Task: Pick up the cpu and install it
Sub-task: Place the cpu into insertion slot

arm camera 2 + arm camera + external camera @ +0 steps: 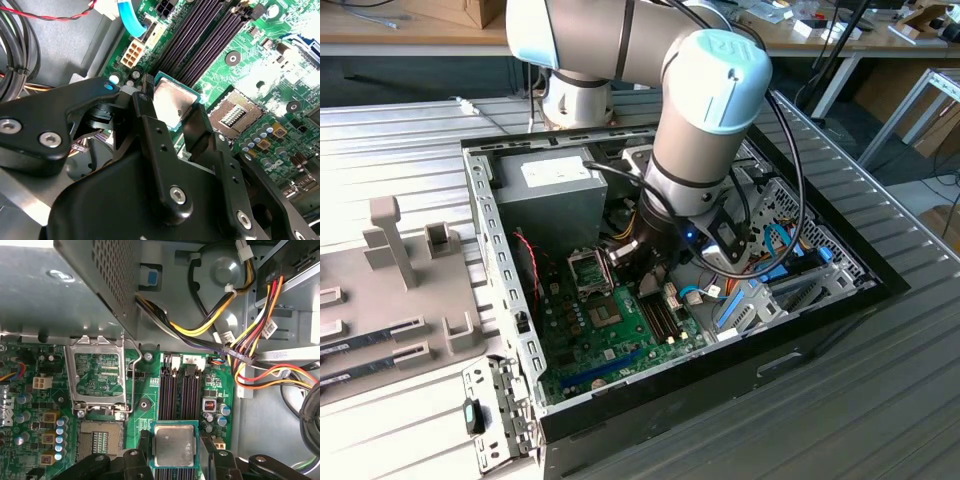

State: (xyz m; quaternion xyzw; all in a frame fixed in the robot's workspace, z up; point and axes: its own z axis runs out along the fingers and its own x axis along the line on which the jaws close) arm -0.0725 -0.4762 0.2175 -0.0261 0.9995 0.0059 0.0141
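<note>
The gripper is clenched on the cpu, pinching two opposite edges and holding it flat over the memory slots. The open socket lies just beside the chip, sideways across the motherboard. In the exterior view it sits mid-frame, toward the exterior view's left of the gripper. Its load plate is swung open beyond.
</note>
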